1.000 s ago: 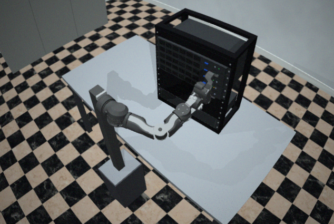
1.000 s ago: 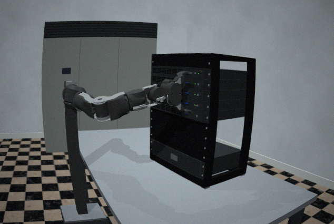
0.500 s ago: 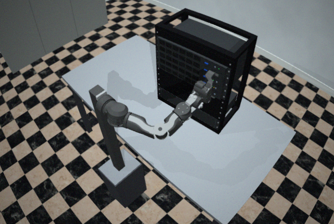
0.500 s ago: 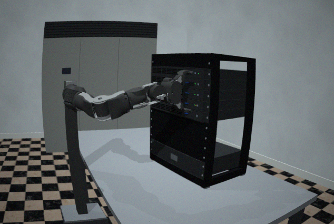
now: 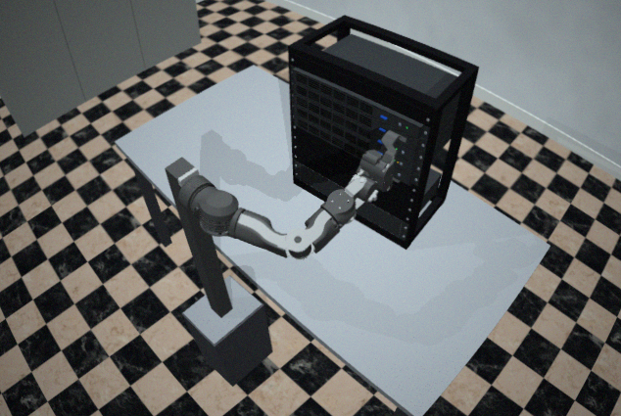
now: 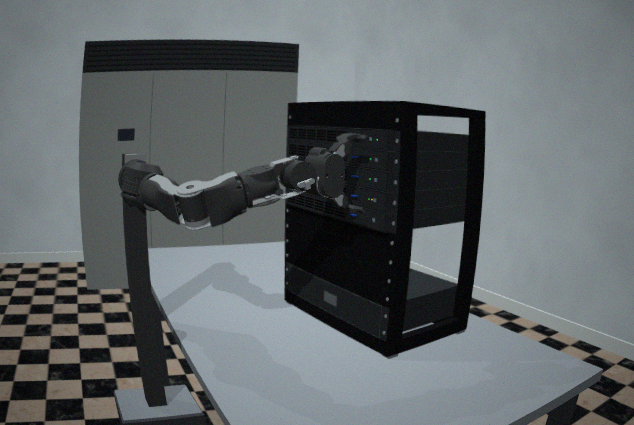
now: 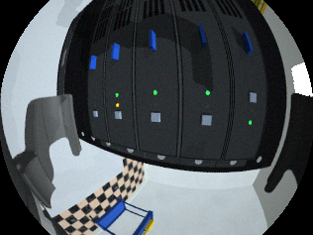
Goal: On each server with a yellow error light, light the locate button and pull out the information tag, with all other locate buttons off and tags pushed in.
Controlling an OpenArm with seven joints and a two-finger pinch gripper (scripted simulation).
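Observation:
The black rack (image 5: 381,125) stands on the grey table, with several servers stacked in its upper half. Each server has a blue information tag (image 6: 353,177) and a grey, unlit locate button (image 7: 156,117). One server, second from the bottom of the stack, shows a yellow error light (image 7: 117,104). The others, except the bottom one, show green lights (image 7: 156,92). My gripper (image 5: 392,143) is open and empty, close in front of the upper servers, above the yellow-light one. How far each tag sticks out I cannot tell.
The arm's pedestal (image 5: 200,246) stands at the table's near left edge. A tall grey cabinet (image 6: 189,153) is behind. The rack's lower half holds a blank bay and a bottom panel (image 6: 332,302). A blue wire frame (image 7: 128,224) shows low in the wrist view.

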